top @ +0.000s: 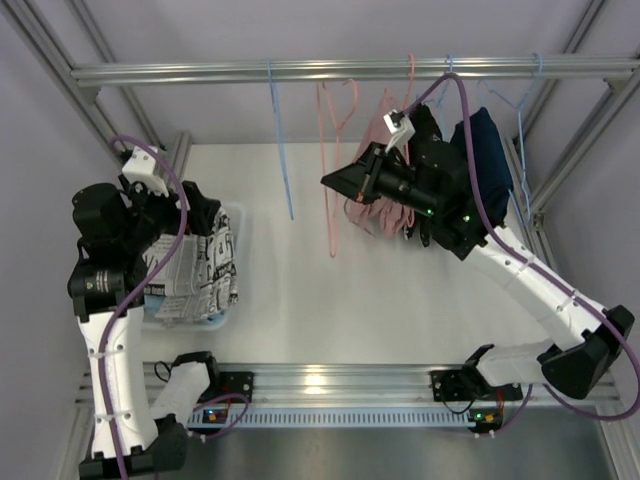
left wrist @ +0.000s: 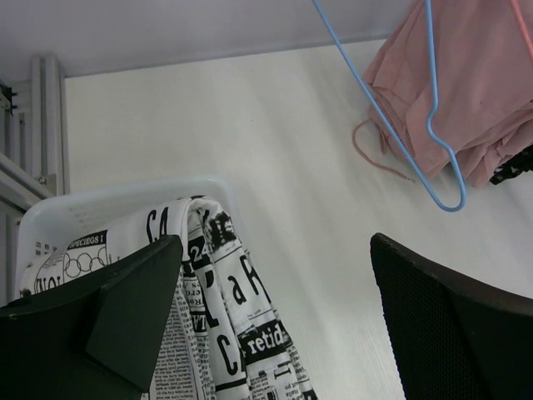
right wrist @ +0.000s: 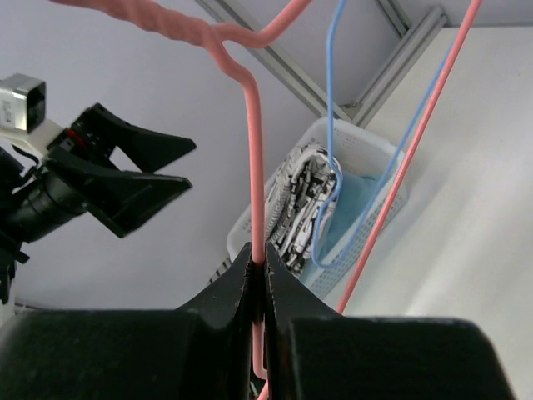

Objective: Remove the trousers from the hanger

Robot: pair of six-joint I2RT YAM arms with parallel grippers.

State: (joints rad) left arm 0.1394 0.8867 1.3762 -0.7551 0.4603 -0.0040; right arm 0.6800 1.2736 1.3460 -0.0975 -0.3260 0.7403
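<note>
A white plastic basket (top: 238, 215) sits at the left side of the white table (top: 330, 300), close to the left frame post. The newsprint trousers (top: 200, 275) are draped over its near rim, and the light blue trousers (right wrist: 358, 196) lie inside it. The left gripper (top: 205, 222) hovers directly above the basket, its jaws spread wide and holding nothing.

To the right of the basket there is open tabletop. Over that space an empty blue hanger (top: 283, 170) hangs from the metal rail (top: 330, 70). Further right of the basket, a pink hanger (top: 330, 200) dangles. The right gripper (top: 335, 182) has its jaws pressed tight on the thin wire of this hanger.

Just beyond that gripper, away from the basket, the pink trousers (top: 372, 205) hang in a bunch, with a drawstring dangling above the table. Furthest from the basket, a dark navy garment (top: 490, 155) hangs near the right frame posts. The right arm fills the space between.
</note>
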